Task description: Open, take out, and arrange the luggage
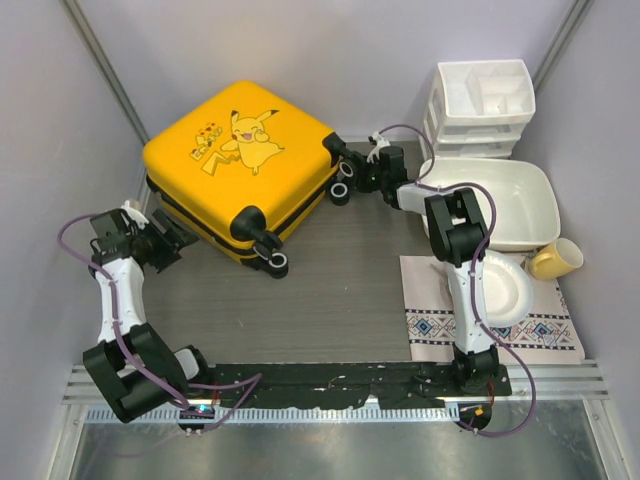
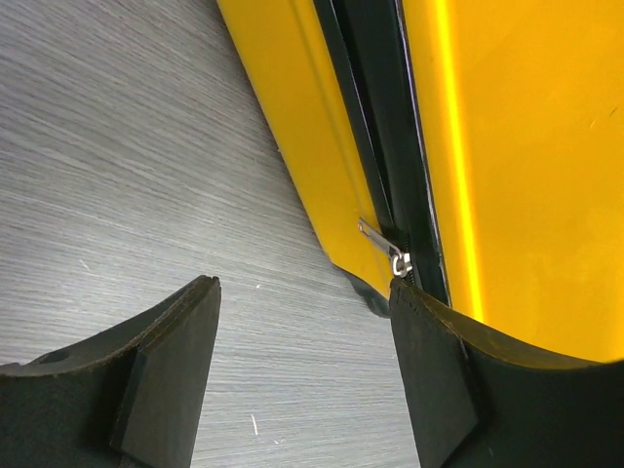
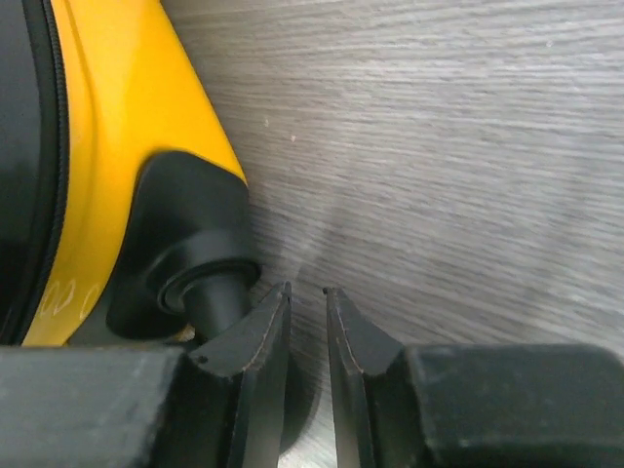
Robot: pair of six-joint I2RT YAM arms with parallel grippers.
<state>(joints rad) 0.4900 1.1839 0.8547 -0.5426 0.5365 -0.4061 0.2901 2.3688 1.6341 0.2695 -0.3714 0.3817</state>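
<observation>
On the grey wood-grain bench [image 1: 330, 290] between pale walls [image 1: 300, 40], the shut yellow Pikachu suitcase [image 1: 240, 160] lies flat far-left, the left tool [image 2: 302, 292] gaping empty by its zipper pull [image 2: 388, 248], the right tool [image 3: 307, 292] nearly closed, empty, half-hiding a caster [image 3: 195, 263].

Table [image 1: 330, 300] bare before luggage [image 1: 240, 160] (basin [image 1: 525, 212] crowds right).

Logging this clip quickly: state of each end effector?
Left end effector: open, empty, by zipper pull of yellow hard-shell suitcase.
Right end effector: narrowly open, empty, beside its black wheel housing.
</observation>
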